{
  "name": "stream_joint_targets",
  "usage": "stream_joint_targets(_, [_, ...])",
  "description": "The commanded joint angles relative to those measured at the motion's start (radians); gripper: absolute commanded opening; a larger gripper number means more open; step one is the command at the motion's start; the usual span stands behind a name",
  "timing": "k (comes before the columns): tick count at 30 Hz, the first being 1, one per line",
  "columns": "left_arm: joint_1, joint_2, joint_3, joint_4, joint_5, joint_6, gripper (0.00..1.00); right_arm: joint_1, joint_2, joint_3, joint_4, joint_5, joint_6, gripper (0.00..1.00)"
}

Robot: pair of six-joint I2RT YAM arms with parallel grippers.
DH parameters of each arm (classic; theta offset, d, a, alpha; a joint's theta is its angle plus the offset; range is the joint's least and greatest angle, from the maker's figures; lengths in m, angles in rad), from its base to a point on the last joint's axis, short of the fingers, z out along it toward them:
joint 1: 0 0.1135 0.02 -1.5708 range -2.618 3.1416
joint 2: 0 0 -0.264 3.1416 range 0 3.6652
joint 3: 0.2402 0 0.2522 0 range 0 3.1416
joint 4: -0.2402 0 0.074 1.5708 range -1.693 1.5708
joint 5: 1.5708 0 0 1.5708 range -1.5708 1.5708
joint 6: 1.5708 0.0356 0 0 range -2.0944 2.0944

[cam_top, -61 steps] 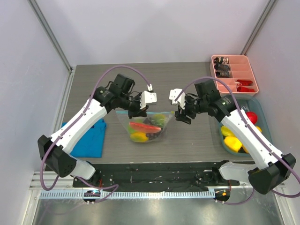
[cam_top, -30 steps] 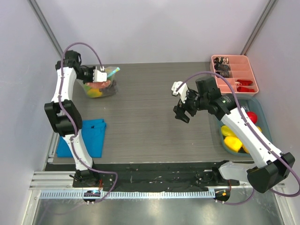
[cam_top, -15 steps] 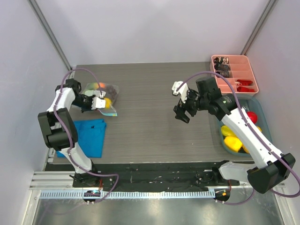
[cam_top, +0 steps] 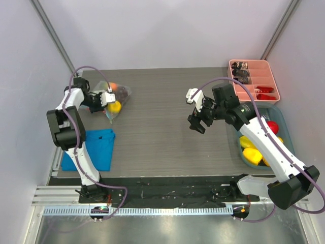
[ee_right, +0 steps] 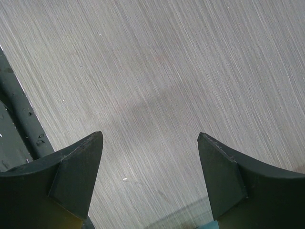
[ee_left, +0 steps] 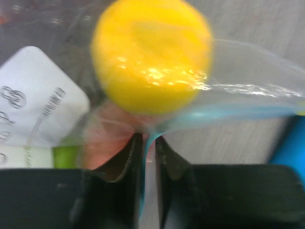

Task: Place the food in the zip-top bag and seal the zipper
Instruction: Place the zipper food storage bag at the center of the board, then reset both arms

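Clear zip-top bag (cam_top: pixel 118 96) pinched in the left end effector (ee_left: pixel 147 140).

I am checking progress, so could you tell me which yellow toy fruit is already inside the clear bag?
The round one at far left, inside the bag; the others lie in the bin at right.

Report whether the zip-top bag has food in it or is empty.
Holds food: a yellow fruit shows behind the clear film of the zip-top bag, in both the top and left wrist views.
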Motion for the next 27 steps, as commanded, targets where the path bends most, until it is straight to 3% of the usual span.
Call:
stream_joint_targets(1, [0.002, -0.162, -0.063, -0.199, 0.062, 0.077, 0.36, -0.002, -0.046, 0.0, 0.025, 0.012, 0.014, 0.85])
stream_joint_targets(4, [0.002, -0.248, -0.092, -0.344, 0.061, 0.092, 0.52, -0.002, -0.07, 0.004, 0.012, 0.017, 0.02, 0.86])
stream_joint_targets(5, [0.004, -0.265, -0.095, -0.378, 0.053, 0.092, 0.79, -0.004, -0.078, 0.006, 0.011, 0.02, 0.02, 0.86])
stream_joint_targets(6, [0.004, -0.282, -0.103, -0.415, 0.035, 0.076, 1.0, -0.004, -0.086, 0.007, 0.011, 0.024, 0.023, 0.86])
stream_joint_targets(9, [0.028, -0.357, -0.082, -0.446, 0.073, 0.004, 1.0, -0.004, -0.118, 0.01, 0.009, 0.041, 0.055, 0.88])
stream_joint_targets(12, [0.036, -0.417, 0.018, -0.448, 0.147, -0.273, 1.0, -0.002, -0.155, 0.006, 0.015, 0.066, 0.121, 0.89])
stream_joint_targets(13, [0.033, -0.424, 0.052, -0.399, 0.164, -0.523, 1.0, -0.004, -0.165, -0.002, 0.02, 0.075, 0.136, 0.89])
stream_joint_targets(15, [0.022, -0.424, 0.188, -0.375, 0.126, -0.79, 1.0, -0.004, -0.199, -0.014, 0.029, 0.104, 0.185, 0.9])
stream_joint_targets(17, [0.005, -0.394, 0.365, -0.487, 0.108, -0.924, 1.0, -0.005, -0.222, -0.034, 0.046, 0.129, 0.236, 0.92])
stream_joint_targets(19, [0.007, -0.36, 0.441, -0.542, 0.142, -0.998, 1.0, -0.027, -0.254, -0.055, 0.063, 0.149, 0.273, 0.95])
stream_joint_targets(22, [0.007, -0.38, 0.431, -0.518, 0.133, -1.202, 1.0, -0.076, -0.288, -0.085, 0.083, 0.158, 0.345, 0.98])
stream_joint_targets(27, [0.007, -0.525, 0.149, -0.379, 0.061, -1.36, 1.0, -0.211, -0.311, -0.161, 0.098, 0.159, 0.457, 0.98])
